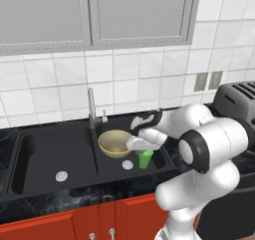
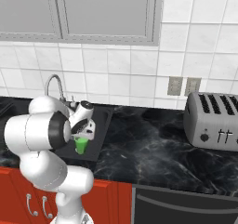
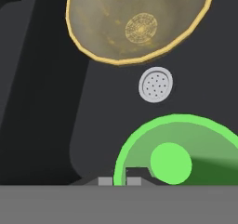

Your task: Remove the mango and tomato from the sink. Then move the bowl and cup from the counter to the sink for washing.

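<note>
Your gripper (image 1: 145, 152) hangs over the right basin of the sink (image 1: 45, 159), with the cup (image 1: 145, 159) directly beneath it. In the hand view you look straight down into the cup (image 3: 179, 155): its bright green rim curves across the lower right and the fingertips (image 3: 105, 181) sit at the rim's near edge. The jaws are closed on that rim.

The cup hangs upright from your gripper over the right basin, just beside the round silver drain (image 1: 127, 165). The bowl (image 1: 115, 143) lies in the same basin, farther back, near the faucet (image 1: 91, 107); its tan-yellow rim and paler inside show plainly from the hand (image 3: 135, 21). Bowl and cup are near each other with the drain (image 3: 155, 84) between them.

From the right base camera you see the cup (image 2: 81, 145) below the hand, the dark marbled surface (image 2: 148, 148) stretching right to a toaster (image 2: 211, 121).
</note>
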Robot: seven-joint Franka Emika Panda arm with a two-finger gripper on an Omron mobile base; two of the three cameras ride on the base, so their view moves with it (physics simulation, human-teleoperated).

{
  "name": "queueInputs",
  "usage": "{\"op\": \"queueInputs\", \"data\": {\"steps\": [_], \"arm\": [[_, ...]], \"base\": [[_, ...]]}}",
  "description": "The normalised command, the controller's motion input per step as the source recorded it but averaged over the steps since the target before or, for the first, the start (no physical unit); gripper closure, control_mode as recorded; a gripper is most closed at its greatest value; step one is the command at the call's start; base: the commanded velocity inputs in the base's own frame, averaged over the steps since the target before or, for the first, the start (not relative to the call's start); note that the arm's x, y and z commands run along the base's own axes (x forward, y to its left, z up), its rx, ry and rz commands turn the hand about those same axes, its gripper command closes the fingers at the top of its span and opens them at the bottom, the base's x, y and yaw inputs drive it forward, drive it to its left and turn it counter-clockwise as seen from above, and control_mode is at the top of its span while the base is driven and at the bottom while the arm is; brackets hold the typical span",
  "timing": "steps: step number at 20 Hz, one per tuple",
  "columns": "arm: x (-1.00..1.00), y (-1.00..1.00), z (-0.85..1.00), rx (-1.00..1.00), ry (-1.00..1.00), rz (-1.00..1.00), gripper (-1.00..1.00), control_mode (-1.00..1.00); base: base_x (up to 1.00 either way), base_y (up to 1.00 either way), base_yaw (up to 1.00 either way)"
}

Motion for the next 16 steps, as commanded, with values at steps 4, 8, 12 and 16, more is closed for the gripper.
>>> {"op": "queueInputs", "data": {"steps": [4, 8, 12, 16], "arm": [[0.07, -0.01, -0.15, 0.00, 0.00, -0.02, 1.00, -1.00], [0.05, -0.01, -0.14, 0.00, 0.00, -0.02, 1.00, -1.00], [0.05, -0.03, -0.15, 0.00, 0.00, -0.02, 1.00, -1.00], [0.07, -0.03, -0.15, -0.01, 0.00, -0.02, 1.00, -1.00]], "base": [[0.00, 0.00, 0.00], [0.00, 0.00, 0.00], [0.00, 0.00, 0.00], [0.00, 0.00, 0.00]]}}
